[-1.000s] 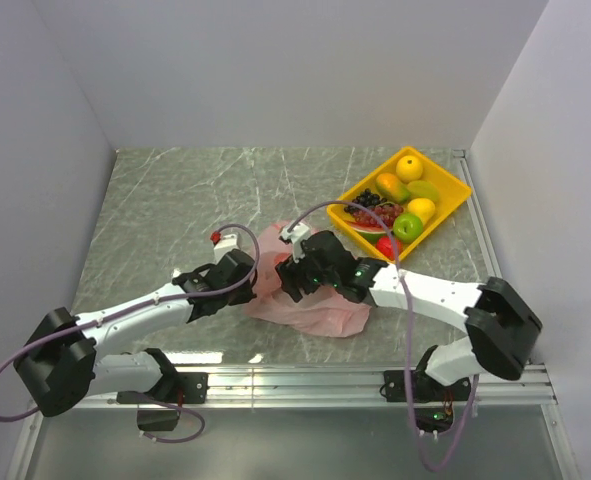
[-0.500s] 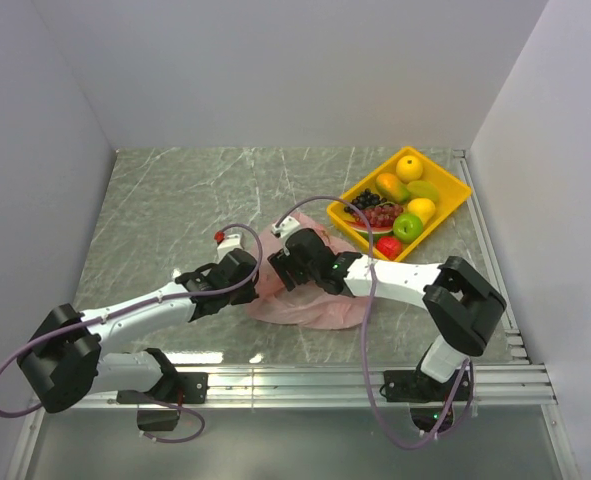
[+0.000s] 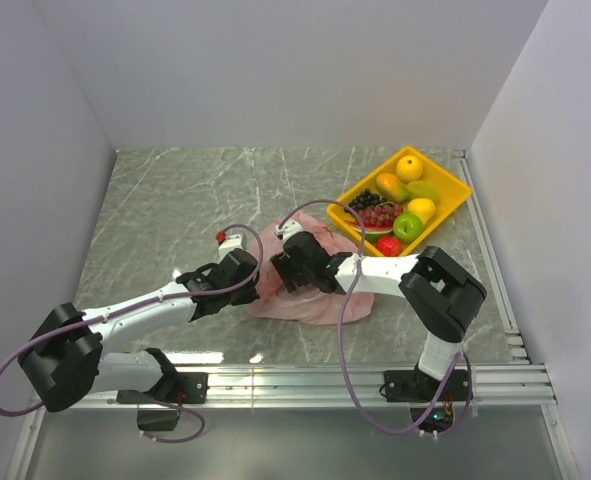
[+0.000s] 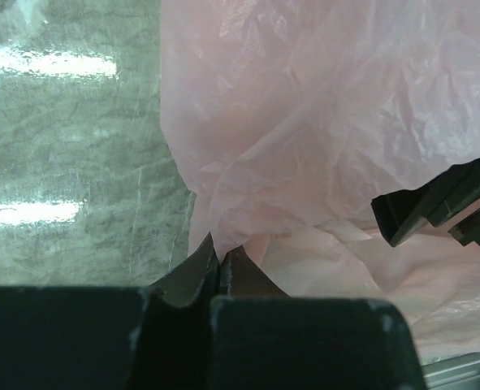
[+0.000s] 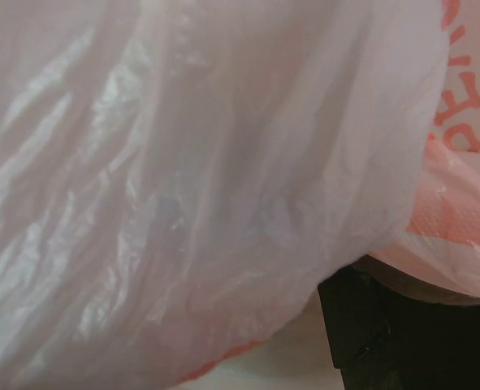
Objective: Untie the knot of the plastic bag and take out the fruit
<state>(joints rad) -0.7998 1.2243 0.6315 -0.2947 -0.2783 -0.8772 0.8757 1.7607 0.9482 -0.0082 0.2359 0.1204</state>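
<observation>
The pink plastic bag (image 3: 310, 298) lies flat and crumpled on the table between the arms. My left gripper (image 3: 252, 272) is at its left edge; in the left wrist view its fingers (image 4: 209, 262) are shut on a fold of the bag (image 4: 304, 122). My right gripper (image 3: 287, 268) sits on the bag's upper left part. In the right wrist view the bag (image 5: 183, 179) drapes over the camera and only one dark finger (image 5: 382, 329) shows. The knot is not in view. Several fruit lie in the yellow tray (image 3: 455, 200): an orange (image 3: 409, 166), a green apple (image 3: 407, 227).
The yellow tray at the back right also holds grape bunches (image 3: 377, 213) and a small red fruit (image 3: 388, 246). The right arm's elbow (image 3: 440, 290) is folded low beside the bag. Grey walls close in the left, back and right sides.
The right arm has folded inward, its elbow moving left toward the bag, and its gripper has moved down toward the bag. The left gripper has held its pinch.
</observation>
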